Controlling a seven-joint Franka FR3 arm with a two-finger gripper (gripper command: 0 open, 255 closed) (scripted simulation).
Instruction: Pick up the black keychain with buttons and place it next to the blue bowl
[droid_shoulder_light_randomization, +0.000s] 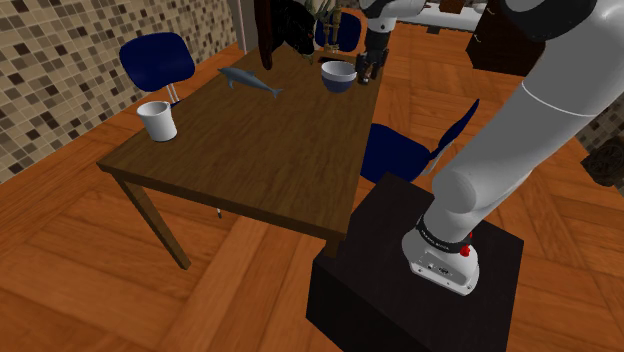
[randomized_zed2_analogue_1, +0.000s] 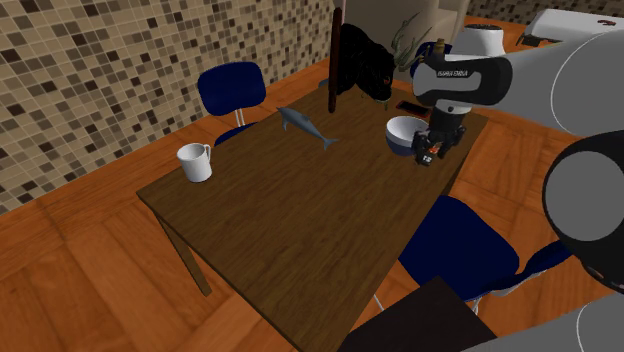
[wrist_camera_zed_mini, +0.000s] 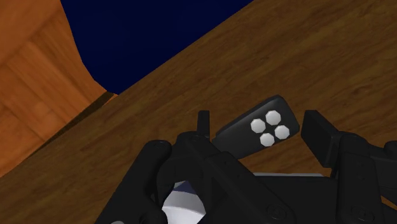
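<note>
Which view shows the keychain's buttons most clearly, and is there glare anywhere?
Wrist view: the black keychain, its four pale buttons bright against the wooden table. Shoulder view: flat light, no glare on the blue bowl. Second exterior view: no glare either; the white mug is softly shaded.

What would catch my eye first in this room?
A big white arm reaches from its black stand over a wooden table to a blue bowl at the far end. Between its black jaws sits a black keychain with four white buttons. A grey fish lies on the table too.
</note>
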